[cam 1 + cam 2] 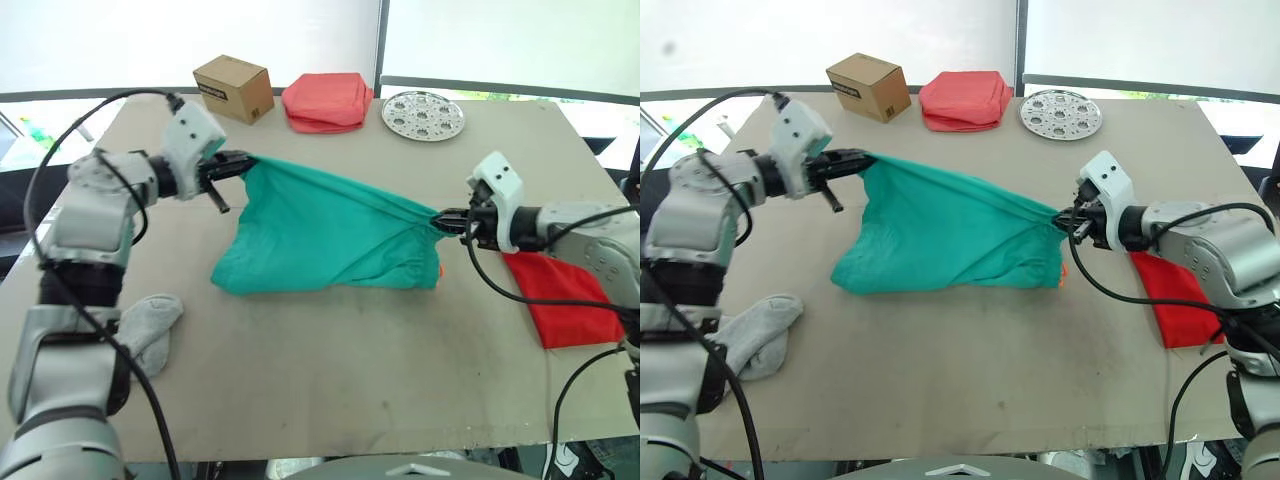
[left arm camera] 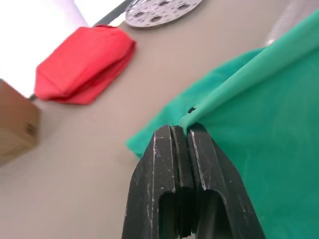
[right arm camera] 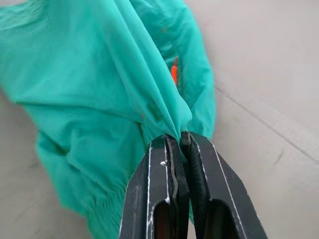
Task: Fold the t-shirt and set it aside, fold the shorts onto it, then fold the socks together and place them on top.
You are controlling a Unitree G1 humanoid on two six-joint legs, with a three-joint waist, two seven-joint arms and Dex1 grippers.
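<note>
Two hands have the teal-green fabric shorts stretched between them above the middle of the brown worktop: the left hand is clamped tight on one corner, the right hand pinched closed on the opposite bunched edge, the lower hem sagging onto the surface. The folded bright red t-shirt lies beside the right arm, and the light grey socks rest near the left arm. At the far edge sit a folded salmon-pink cloth, a small cardboard box and a round perforated metal plate.
</note>
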